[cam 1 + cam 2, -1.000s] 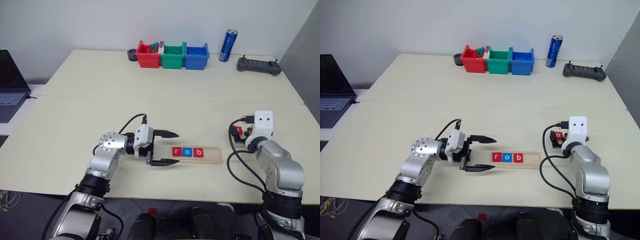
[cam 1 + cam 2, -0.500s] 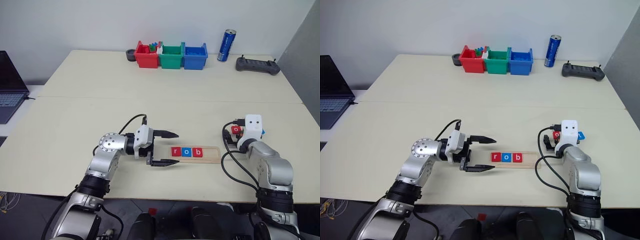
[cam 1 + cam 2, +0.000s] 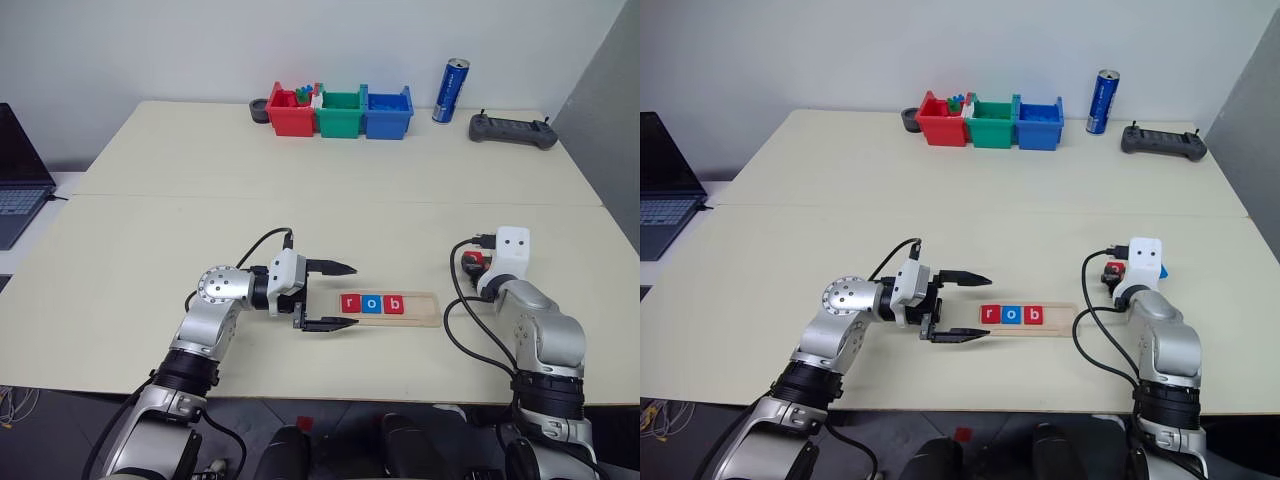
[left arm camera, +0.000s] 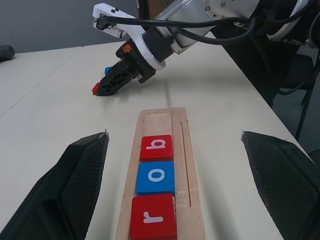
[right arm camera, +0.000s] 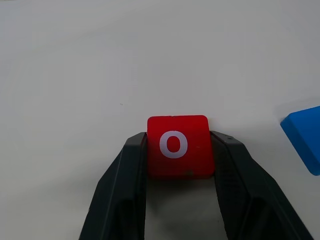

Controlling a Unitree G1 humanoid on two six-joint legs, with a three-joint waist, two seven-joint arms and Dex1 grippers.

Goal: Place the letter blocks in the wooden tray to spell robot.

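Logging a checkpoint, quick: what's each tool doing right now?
Left tool: open, holding nothing, beside the wooden tray.
Right tool: shut on the red o block.

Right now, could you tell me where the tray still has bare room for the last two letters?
The wooden tray is bare at its right end, past the red b. The wide table stretch between tray and bins is free too. It is crowded at the tray's left end, flanked by the left gripper's open fingers.
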